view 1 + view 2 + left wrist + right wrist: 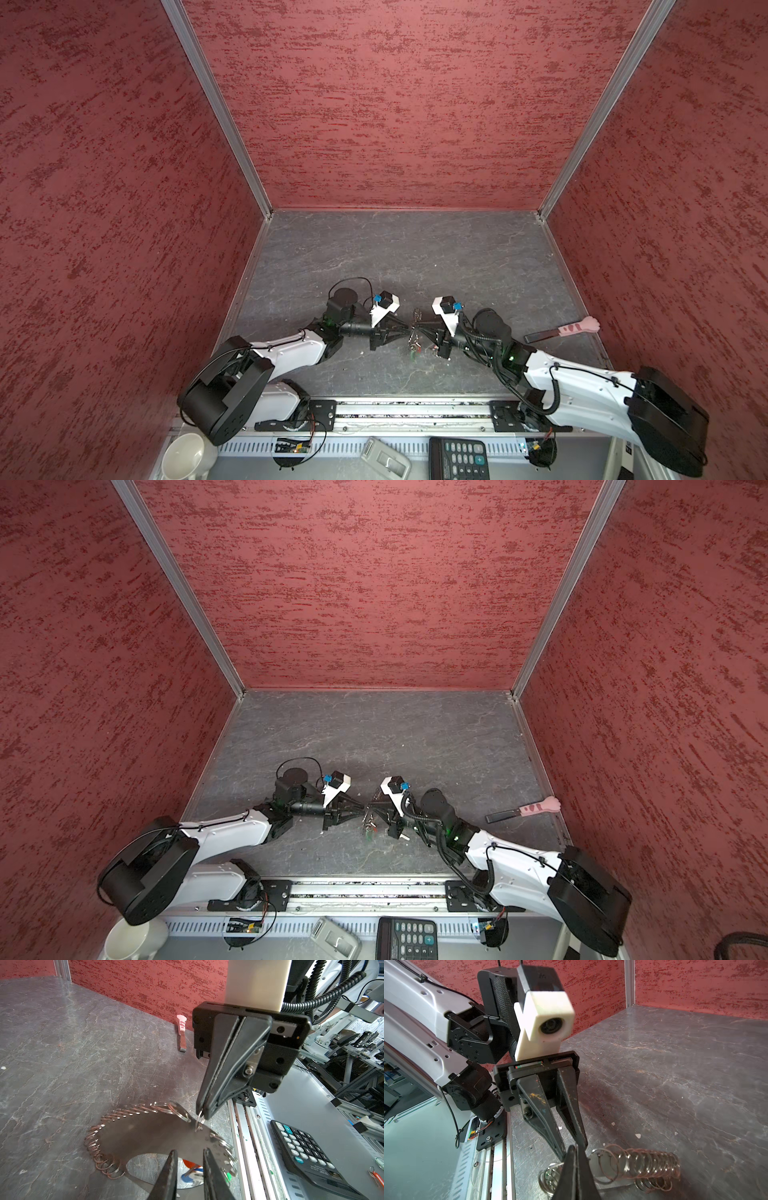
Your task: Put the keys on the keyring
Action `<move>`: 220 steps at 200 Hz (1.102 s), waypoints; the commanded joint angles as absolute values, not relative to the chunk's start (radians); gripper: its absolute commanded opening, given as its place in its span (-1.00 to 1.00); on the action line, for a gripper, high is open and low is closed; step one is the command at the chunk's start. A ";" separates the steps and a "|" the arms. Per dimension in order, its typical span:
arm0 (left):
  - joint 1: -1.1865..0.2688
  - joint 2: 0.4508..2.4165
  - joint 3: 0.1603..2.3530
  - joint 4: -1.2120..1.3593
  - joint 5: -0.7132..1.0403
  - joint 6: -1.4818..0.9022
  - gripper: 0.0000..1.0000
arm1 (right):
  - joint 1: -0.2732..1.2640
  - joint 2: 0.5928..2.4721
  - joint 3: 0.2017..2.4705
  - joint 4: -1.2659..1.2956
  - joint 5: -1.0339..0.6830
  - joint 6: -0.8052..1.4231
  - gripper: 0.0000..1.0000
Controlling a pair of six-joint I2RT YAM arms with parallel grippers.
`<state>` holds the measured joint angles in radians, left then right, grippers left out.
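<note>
The keyring [145, 1128] is a dark flat crescent edged with many wire rings [643, 1163], held a little above the grey floor near the front rail. In both top views it hangs between the two grippers [417, 313] [370, 812]. My right gripper [202, 1114] is shut on one small ring at the crescent's edge. My left gripper [190, 1150] faces it from the other side, its fingers [544, 1118] a narrow gap apart with nothing pinched. Through that gap I see a red-tagged key [190, 1162] under the crescent, beside blue and green tags; I cannot tell how it is attached.
A pink cat-paw tool [569, 328] lies by the right wall. On the sill beyond the front rail [415, 409] sit a black calculator [457, 457], a grey device [384, 457] and a white cup [185, 457]. A loose orange-red tag [376, 1176] lies past the calculator.
</note>
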<state>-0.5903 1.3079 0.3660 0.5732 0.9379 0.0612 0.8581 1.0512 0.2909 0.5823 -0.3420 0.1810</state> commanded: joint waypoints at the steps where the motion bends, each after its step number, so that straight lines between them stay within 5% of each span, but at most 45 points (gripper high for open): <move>1: -0.598 1.316 0.378 0.607 0.977 0.063 -0.53 | 0.847 1.059 0.288 0.670 -0.405 0.162 -1.00; 83: -0.600 1.319 0.354 0.686 1.015 0.017 -0.51 | 0.846 1.236 0.210 1.078 -0.454 0.274 -1.00; 220: -0.599 1.323 0.390 0.611 0.993 0.045 -1.00 | 0.847 1.270 0.245 0.984 -0.493 0.225 -1.00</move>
